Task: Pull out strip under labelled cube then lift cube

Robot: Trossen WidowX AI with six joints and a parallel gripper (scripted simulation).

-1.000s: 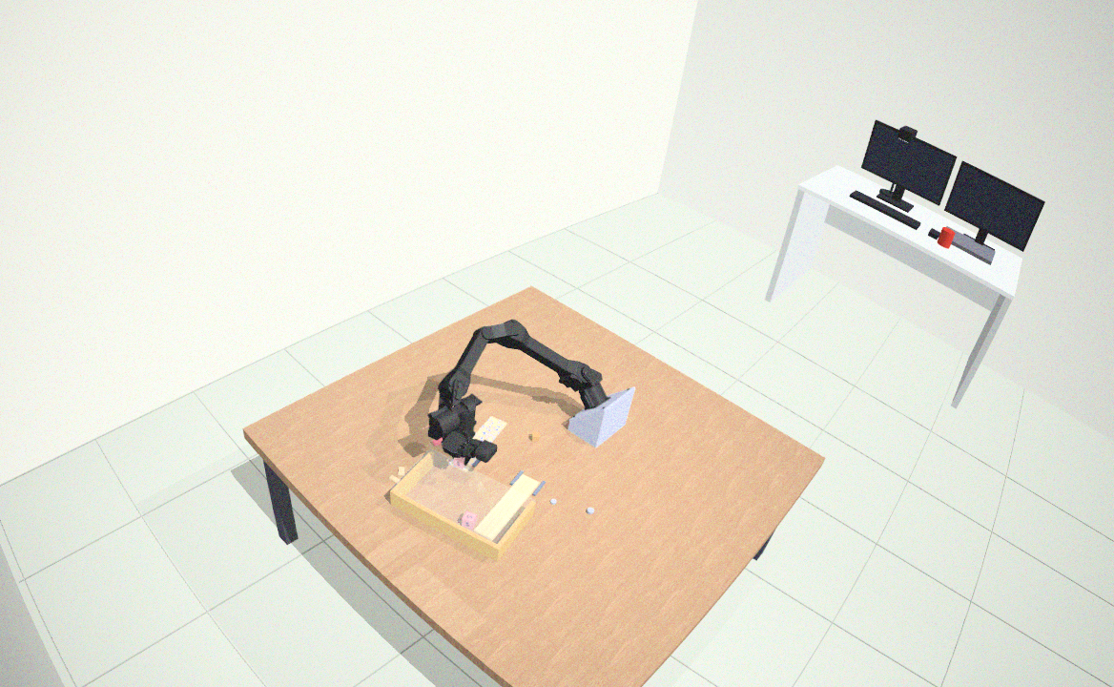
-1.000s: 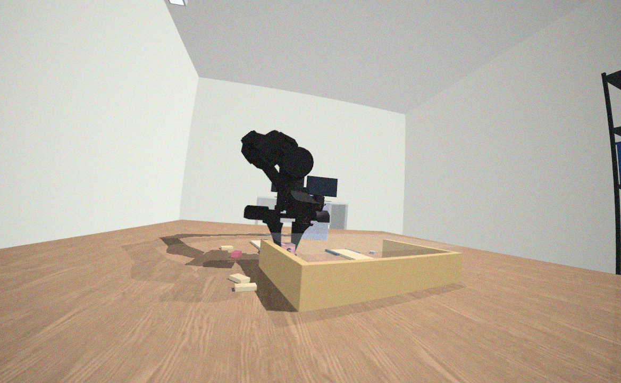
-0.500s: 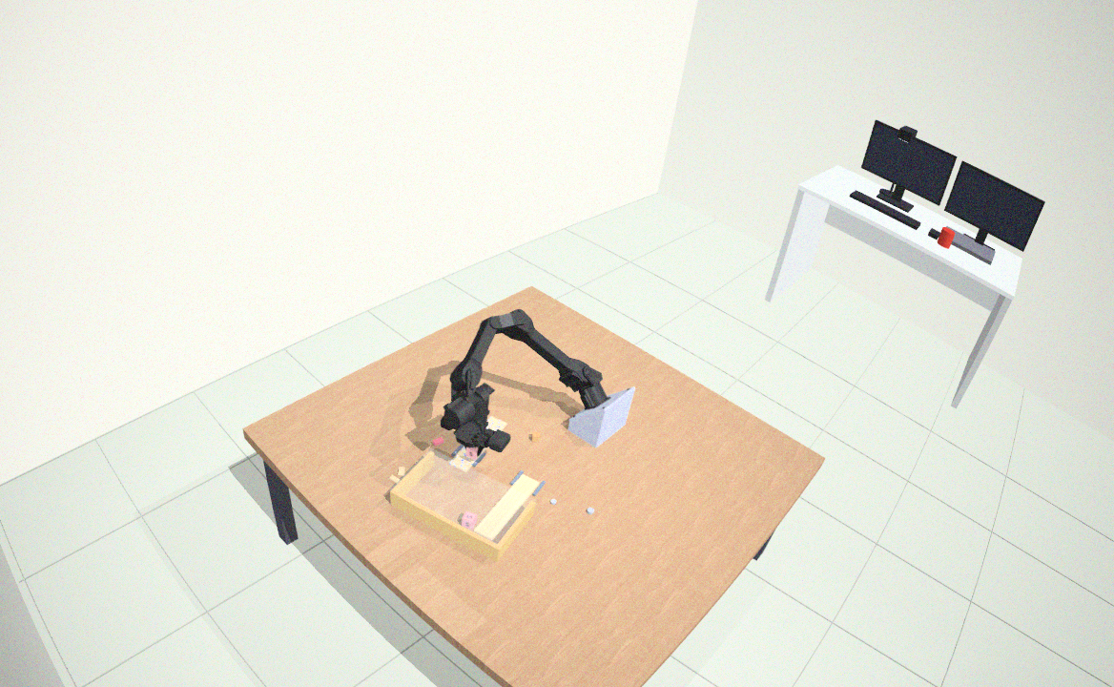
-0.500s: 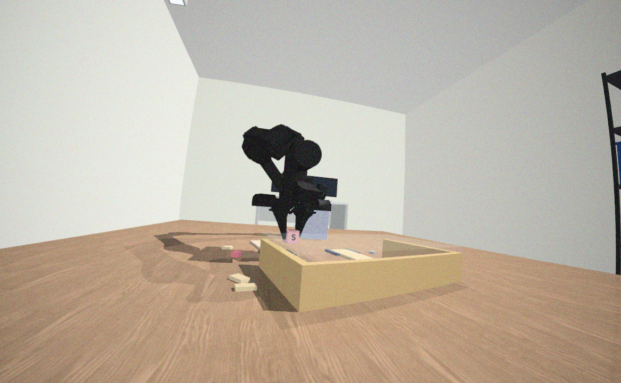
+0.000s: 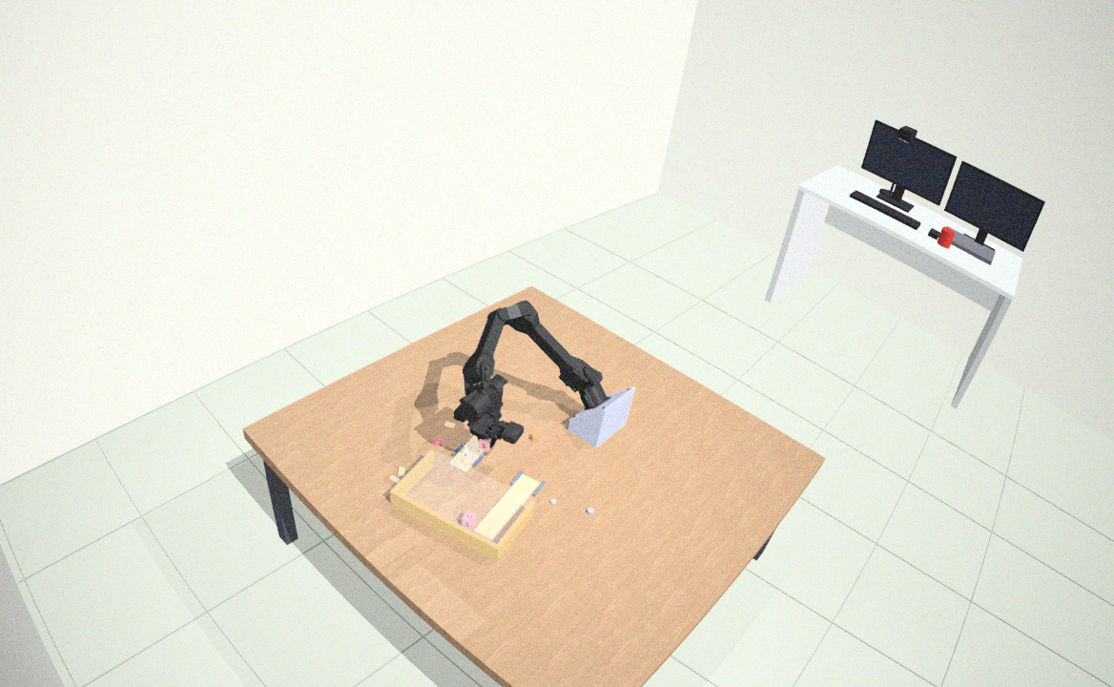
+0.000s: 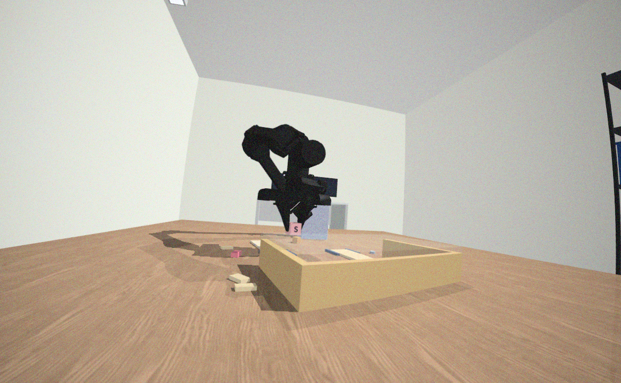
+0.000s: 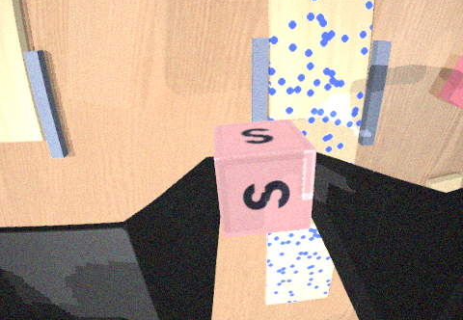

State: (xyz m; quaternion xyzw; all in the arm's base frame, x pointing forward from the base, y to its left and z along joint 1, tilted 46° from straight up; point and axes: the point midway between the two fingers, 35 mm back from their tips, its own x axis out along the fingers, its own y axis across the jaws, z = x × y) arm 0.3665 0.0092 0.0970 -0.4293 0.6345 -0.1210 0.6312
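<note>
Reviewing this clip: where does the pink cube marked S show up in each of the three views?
Top: pink cube is a small speck under the gripper, just beyond the tray's far wall.
Exterior: mid-frame, cube clamped at the fingertips, above the tray.
Wrist: centre, cube between the dark fingers, above the blue-dotted strip.
Shared landmark: the yellow tray.

The gripper (image 7: 265, 218) is clamped on the pink cube marked S (image 7: 264, 185) and hangs above the table (image 5: 629, 547), with open air beneath and around it. Directly below lies the blue-dotted strip (image 7: 319, 57), flanked by two low blue rails (image 7: 260, 79). Near it stands the open wooden tray (image 6: 351, 281), whose raised walls bar any low sideways pass in that direction. Small loose blocks (image 6: 242, 282) lie on the table beside the tray. The arm's grey base (image 5: 602, 418) stands well apart.
</note>
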